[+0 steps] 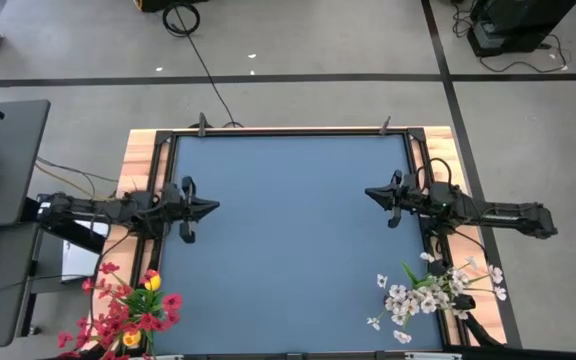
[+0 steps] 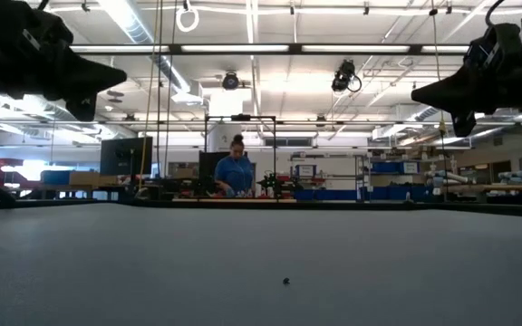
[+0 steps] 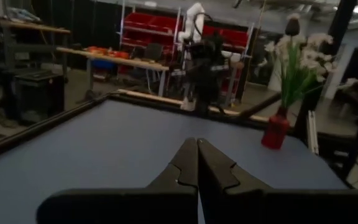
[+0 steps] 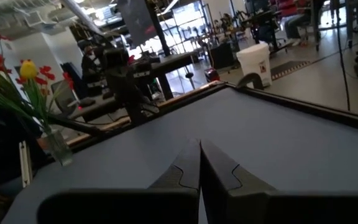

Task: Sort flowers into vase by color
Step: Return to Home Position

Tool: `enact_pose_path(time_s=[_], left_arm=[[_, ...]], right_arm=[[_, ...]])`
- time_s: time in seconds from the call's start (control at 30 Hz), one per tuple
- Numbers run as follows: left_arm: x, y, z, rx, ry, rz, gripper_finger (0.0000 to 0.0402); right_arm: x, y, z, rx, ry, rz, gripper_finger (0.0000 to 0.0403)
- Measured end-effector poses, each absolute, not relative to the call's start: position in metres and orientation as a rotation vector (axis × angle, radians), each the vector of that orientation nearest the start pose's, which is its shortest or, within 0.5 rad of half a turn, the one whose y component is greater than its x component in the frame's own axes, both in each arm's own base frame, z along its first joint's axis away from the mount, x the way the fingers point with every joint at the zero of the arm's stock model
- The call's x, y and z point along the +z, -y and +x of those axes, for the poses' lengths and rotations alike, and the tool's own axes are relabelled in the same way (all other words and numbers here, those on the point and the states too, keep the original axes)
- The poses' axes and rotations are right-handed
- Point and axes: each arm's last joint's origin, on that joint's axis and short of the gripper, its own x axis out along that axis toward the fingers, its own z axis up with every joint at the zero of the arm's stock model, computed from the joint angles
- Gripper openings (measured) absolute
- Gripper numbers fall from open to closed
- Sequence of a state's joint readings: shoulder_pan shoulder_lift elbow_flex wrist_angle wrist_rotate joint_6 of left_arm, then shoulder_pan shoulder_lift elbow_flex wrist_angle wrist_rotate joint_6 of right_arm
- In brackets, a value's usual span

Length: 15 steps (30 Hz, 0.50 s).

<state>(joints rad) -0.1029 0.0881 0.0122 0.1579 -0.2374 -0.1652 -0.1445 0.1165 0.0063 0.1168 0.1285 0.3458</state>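
While both arms hover over the table, I see the left gripper closed tight and empty, with red and yellow flowers at the corner beside it. The right gripper is likewise closed and empty, with white flowers at its corner.

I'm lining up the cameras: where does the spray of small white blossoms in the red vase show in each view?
High view: white blossoms lower right, at a corner of the blue tabletop.
Low view: not in it.
Left wrist view: white blossoms in the red vase, across the tabletop.
Right wrist view: not in it.
Shared landmark: the blue tabletop.
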Motion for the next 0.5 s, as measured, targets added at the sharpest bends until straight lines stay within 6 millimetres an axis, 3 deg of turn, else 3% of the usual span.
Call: enact_pose_path(time_s=[0.5], left_arm=[[0.1728,0.0080,0.1016,0.102,0.066,-0.159,0.0002]], right_arm=[[0.1653,0.0162,0.1036,-0.175,0.004,0.242,0.0022]])
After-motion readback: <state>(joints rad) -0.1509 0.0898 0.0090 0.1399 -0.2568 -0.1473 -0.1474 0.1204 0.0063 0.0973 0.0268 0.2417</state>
